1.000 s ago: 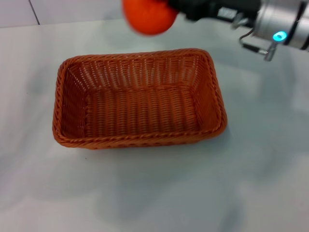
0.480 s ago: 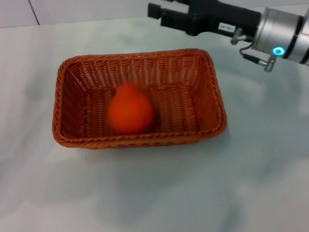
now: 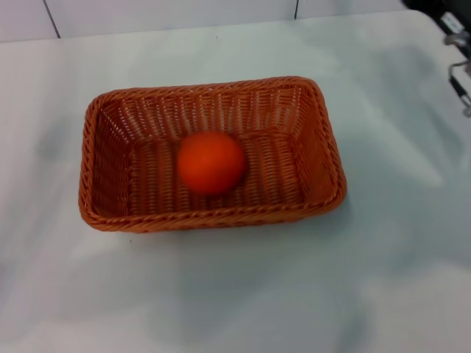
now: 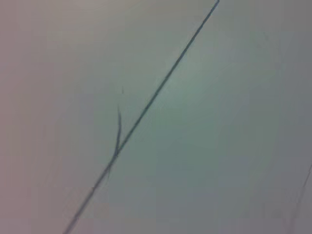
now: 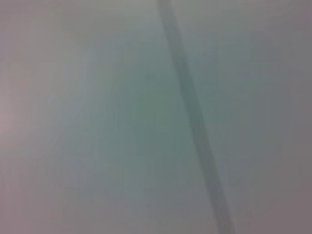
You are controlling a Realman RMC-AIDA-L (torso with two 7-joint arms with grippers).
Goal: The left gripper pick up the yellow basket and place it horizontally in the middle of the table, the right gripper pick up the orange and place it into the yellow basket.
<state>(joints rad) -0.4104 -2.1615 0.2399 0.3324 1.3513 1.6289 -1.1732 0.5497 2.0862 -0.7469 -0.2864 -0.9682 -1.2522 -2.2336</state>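
The basket, an orange-brown woven rectangle, lies lengthwise across the middle of the white table in the head view. The orange rests on the basket floor, slightly left of its centre, with nothing touching it. Only a black piece of my right gripper and some wires show at the far right corner, well away from the basket and above the table. My left gripper is out of view. The wrist views show only a pale surface with a dark line.
A wall or panel with dark seams runs along the table's far edge. Bare white tabletop surrounds the basket on all sides.
The right gripper let go of the orange above the basket's far rim. The orange dropped into the basket and settled. The right arm pulled back to the far right corner.
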